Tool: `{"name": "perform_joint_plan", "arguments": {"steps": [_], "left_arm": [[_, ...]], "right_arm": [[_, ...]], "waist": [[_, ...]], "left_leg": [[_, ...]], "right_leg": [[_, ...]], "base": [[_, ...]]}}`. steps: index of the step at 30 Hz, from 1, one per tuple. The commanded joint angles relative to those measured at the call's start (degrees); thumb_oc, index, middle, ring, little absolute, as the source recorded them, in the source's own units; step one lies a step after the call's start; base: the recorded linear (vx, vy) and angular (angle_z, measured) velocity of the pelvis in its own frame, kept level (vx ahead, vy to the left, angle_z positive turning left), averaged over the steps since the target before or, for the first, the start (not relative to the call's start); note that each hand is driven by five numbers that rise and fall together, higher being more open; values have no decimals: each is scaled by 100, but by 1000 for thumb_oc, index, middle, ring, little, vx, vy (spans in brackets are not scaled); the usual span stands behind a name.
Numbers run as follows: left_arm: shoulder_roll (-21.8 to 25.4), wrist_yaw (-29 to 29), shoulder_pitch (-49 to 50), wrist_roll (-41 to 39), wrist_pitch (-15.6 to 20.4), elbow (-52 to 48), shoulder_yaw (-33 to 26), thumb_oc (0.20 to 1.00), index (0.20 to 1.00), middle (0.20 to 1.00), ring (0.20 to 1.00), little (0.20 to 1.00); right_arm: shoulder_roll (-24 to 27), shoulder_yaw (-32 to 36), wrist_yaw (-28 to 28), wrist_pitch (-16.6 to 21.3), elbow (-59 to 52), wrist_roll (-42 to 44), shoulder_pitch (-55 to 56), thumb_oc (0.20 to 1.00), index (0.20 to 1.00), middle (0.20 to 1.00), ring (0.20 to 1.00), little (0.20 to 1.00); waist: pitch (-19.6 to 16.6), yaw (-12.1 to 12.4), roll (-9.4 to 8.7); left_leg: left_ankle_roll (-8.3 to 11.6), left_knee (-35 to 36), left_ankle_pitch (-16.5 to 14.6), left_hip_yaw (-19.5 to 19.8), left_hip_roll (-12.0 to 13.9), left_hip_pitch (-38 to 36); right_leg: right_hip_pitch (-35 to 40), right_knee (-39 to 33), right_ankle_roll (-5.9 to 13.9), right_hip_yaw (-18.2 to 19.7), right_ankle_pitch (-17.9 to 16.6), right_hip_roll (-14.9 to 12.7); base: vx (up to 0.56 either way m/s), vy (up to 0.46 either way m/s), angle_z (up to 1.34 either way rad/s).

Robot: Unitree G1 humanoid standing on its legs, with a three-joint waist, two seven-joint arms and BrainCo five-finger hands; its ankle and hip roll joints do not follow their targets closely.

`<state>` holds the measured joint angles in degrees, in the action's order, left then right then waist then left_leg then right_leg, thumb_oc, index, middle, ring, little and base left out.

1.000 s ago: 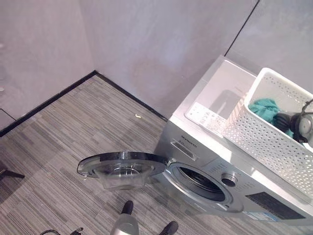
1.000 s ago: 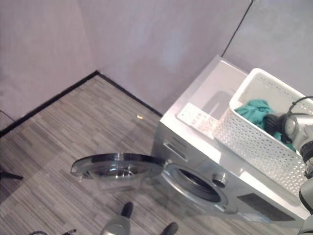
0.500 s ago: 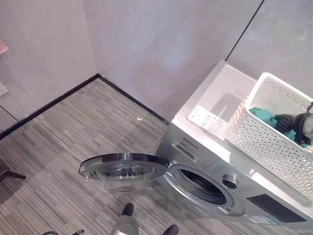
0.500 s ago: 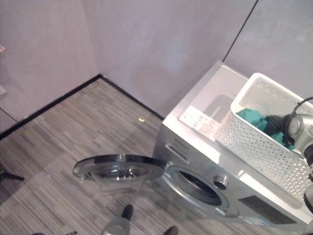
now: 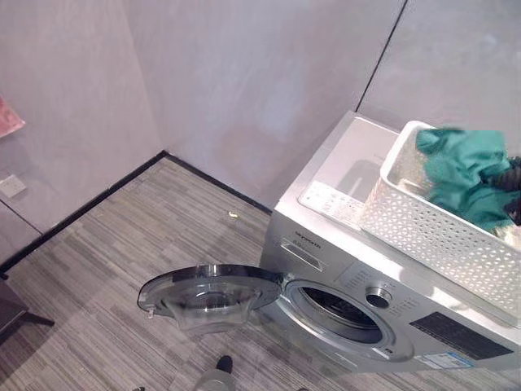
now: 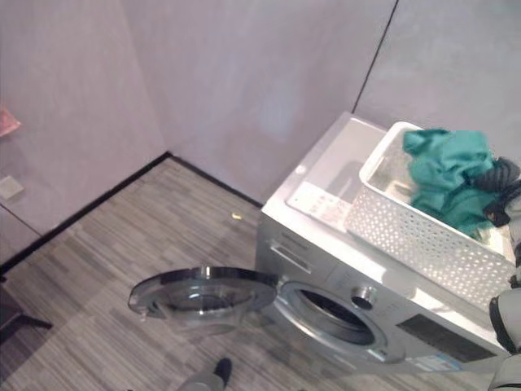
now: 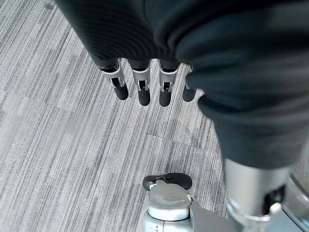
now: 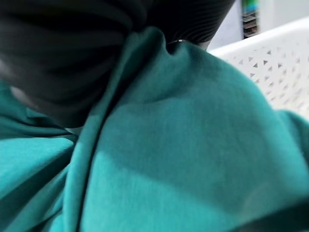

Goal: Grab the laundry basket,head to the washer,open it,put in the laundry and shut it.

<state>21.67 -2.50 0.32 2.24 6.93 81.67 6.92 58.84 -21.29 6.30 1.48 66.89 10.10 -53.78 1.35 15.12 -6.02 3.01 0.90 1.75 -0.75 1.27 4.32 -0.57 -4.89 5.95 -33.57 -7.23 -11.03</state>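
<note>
A silver washer point(image 5: 358, 301) is seen standing against the grey wall, its round glass door point(image 5: 210, 289) swung fully open to the side over the grey striped floor point(image 5: 122, 244), so that the dark drum opening point(image 5: 340, 308) is exposed. A white perforated laundry basket point(image 5: 431, 236) is set on the washer's top, toward its right edge and rear. A teal garment point(image 6: 444, 175) is seen raised out of the basket, bunched above its rim with part of it draped back inside. The right hand point(image 6: 498, 177) is placed at the garment's right side, its dark ribbed cover touching the cloth. In the right wrist view the teal cloth point(image 8: 183, 145) lies directly against the cover and the basket's white wall point(image 8: 270, 63) shows beyond it; the fingers are buried in the fabric, so it cannot be told whether they are curled round it. The left hand point(image 7: 145, 72) is held low beside the robot above the floor, its dark-tipped fingers point(image 7: 143, 92) hanging straight in a row, relaxed and empty
</note>
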Motion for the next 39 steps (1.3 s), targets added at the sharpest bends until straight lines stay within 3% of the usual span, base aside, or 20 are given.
{"name": "perform_joint_plan", "arguments": {"steps": [1,6,11,12,13,14,15,16,20,21,25,29,32,33,34,35,36,39], "left_arm": [[35,202,32,-158,27,128,138,1000,1000,1000,1000,1000],[-174,294,58,-310,88,1,342,1000,1000,1000,1000,1000],[-375,441,-103,-764,286,-440,588,1000,1000,1000,1000,1000],[296,102,-379,-1749,20,-2392,648,1000,1000,1000,1000,1000],[308,101,-368,-1750,8,-2408,647,1000,1000,1000,1000,1000],[166,154,401,-1369,304,-2532,765,1000,1000,1000,1000,1000],[168,158,406,-1362,320,-2516,768,1000,1000,1000,1000,1000],[102,105,624,-1572,337,-2915,943,1000,1000,1000,1000,1000],[262,-2,825,-1598,208,-3579,1025,1000,1000,1000,1000,1000],[464,-188,1103,-1984,175,-4608,1003,1000,1000,1000,1000,1000],[747,-422,1362,-2284,152,-5538,1024,1000,1000,1000,1000,1000],[1517,-933,1985,-3372,180,-7410,670,1000,1000,1000,1000,1000],[2237,-1207,2439,-3978,162,-8419,219,1000,1000,1000,1000,1000],[2259,-1206,2495,-3991,138,-8469,172,1000,1000,1000,1000,1000],[2692,-1271,2744,-4270,222,-8988,-272,1000,1000,1000,1000,1000],[2710,-1268,2799,-4278,204,-9027,-319,1000,1000,1000,1000,1000],[3014,-1297,2974,-4691,342,-9438,-966,1000,1000,1000,1000,1000],[3221,-1130,3079,-4957,573,-9840,-1917,1000,1000,1000,1000,1000]], "right_arm": [[7,72,-661,401,81,1495,-1202,200,200,200,200,200],[-191,83,-855,586,169,2294,-1831,200,200,200,200,200],[-555,178,-1240,1096,-1037,3107,-2123,200,200,200,200,200],[-614,236,-1258,1169,-1448,3159,-2022,200,200,200,200,200],[-618,251,-1260,1168,-1455,3156,-2005,200,200,200,200,200],[-546,576,-1520,1287,-1824,2953,-1787,200,200,200,200,200],[-554,599,-1531,1288,-1846,2940,-1750,200,200,200,200,200],[-846,545,-1591,1541,-2332,3135,-1870,200,200,200,200,200],[-1146,610,-1786,1498,-2914,2913,-1777,200,200,200,200,200],[-1318,594,-1777,1517,-3547,2745,-1594,200,200,200,200,200],[-1395,581,-1730,1542,-3853,2696,-1400,200,200,200,200,200],[-1302,439,-1593,1576,-4078,2573,-1087,200,200,200,200,200],[-1297,338,-1489,1600,-4022,2686,-964,200,200,200,200,200],[-1319,347,-1485,1604,-4018,2689,-956,200,200,200,200,200],[-1252,286,-1449,1630,-3993,2788,-822,200,200,200,200,200],[-1275,301,-1448,1630,-3997,2787,-806,200,200,200,200,200],[-1137,309,-1388,1674,-4173,2840,-557,200,200,200,200,200],[-924,523,-1297,1748,-4479,2956,34,200,200,200,200,200]], "waist": [[-210,143,-268],[-391,69,-200],[-548,-116,-73],[-599,-119,46],[-602,-120,38],[-590,-60,105],[-600,-61,98],[-605,-66,131],[-612,-114,207],[-626,-164,279],[-629,-194,317],[-630,-198,383],[-643,-191,418],[-650,-204,403],[-644,-162,421],[-651,-176,403],[-640,-120,425],[-636,-42,380]], "left_leg": [[86,396,248,241,-23,60],[122,385,250,189,6,-70],[157,371,257,41,63,-235],[140,368,250,44,59,-240],[140,368,250,43,58,-243],[128,360,276,63,72,-249],[129,361,275,65,73,-251],[136,355,280,68,85,-276],[134,355,273,12,113,-331],[119,351,267,-41,128,-369],[114,357,253,-85,139,-417],[86,355,226,-134,154,-488],[72,358,217,-158,150,-532],[72,359,216,-162,150,-536],[70,357,213,-164,148,-564],[70,358,212,-165,147,-569],[72,358,223,-135,148,-582],[87,360,237,-46,153,-594]], "right_leg": [[565,67,399,19,138,-241],[668,73,371,32,199,-201],[740,85,314,179,257,-133],[749,84,317,164,237,-134],[752,83,317,164,237,-135],[772,93,301,136,267,-126],[774,92,301,134,268,-123],[791,99,279,159,283,-105],[803,124,260,219,305,-81],[797,142,246,276,321,-75],[825,130,247,302,318,-66],[848,115,248,350,311,-69],[872,103,258,383,300,-71],[874,102,258,386,300,-71],[900,101,263,395,296,-74],[904,99,264,396,296,-75],[919,108,269,387,296,-81],[989,109,267,324,321,-83]], "base": [[-106,37,-2],[-67,0,-1],[-66,-9,-11],[-28,12,-20],[-40,10,-5],[-36,-8,9],[-65,-20,2],[-29,-14,-4],[-51,-5,-10],[-42,-9,-16],[-23,-2,-6],[-12,-2,-4],[-5,6,-4],[0,0,0],[0,0,0],[0,0,0],[3,-4,-3],[0,0,0]]}}
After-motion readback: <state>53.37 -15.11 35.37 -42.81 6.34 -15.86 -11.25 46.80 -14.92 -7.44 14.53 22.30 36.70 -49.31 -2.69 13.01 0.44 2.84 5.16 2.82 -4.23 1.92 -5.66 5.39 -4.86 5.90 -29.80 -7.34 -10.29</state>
